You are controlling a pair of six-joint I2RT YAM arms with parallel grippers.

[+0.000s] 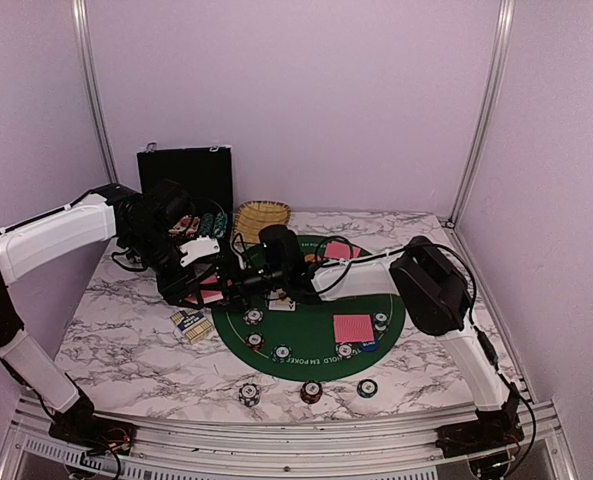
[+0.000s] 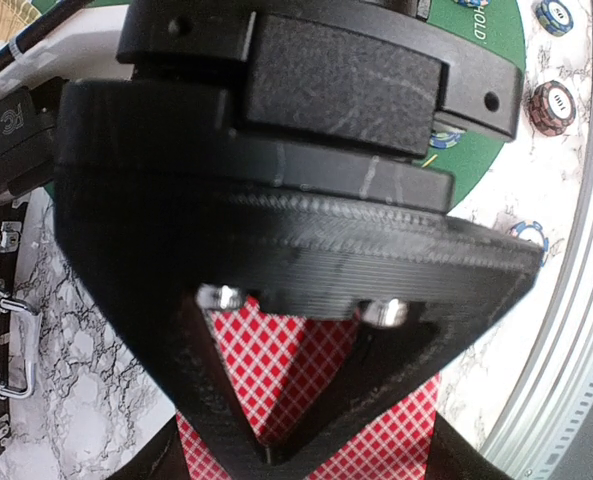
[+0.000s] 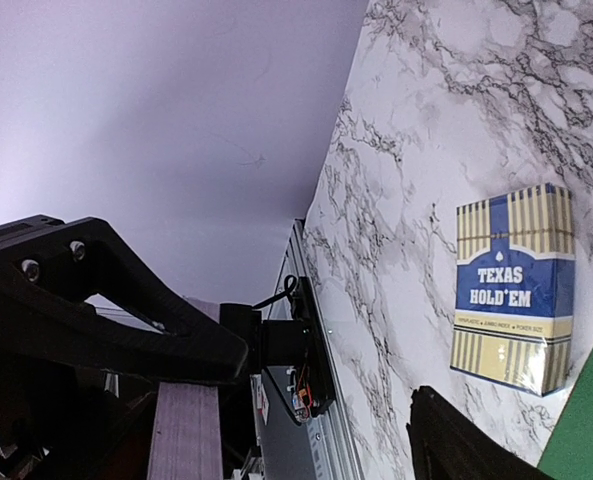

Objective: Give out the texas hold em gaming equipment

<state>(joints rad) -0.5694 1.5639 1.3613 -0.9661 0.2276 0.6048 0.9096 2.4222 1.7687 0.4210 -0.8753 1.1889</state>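
My left gripper (image 2: pixel 266 455) is shut on a stack of red-checked playing cards (image 2: pixel 276 350), raised over the table at the left rim of the green felt mat (image 1: pixel 316 300). In the top view the left gripper (image 1: pixel 195 293) and the right gripper (image 1: pixel 261 290) nearly meet. In its wrist view my right gripper (image 3: pixel 326 400) stands open with the card stack between its fingers. Two more pink cards (image 1: pixel 353 328) (image 1: pixel 341 250) lie on the mat, beside striped chips (image 1: pixel 253 317) (image 1: pixel 281 352) (image 1: pixel 380 320). Three chips (image 1: pixel 248 393) (image 1: pixel 311 391) (image 1: pixel 366 388) sit on the marble in front of the mat.
A blue and gold Texas Hold'em card box (image 3: pixel 514 290) (image 1: pixel 191 323) lies on the marble left of the mat. The black case (image 1: pixel 186 180) stands open at the back, with the straw basket (image 1: pixel 261 218) beside it. Metal rails edge the table front.
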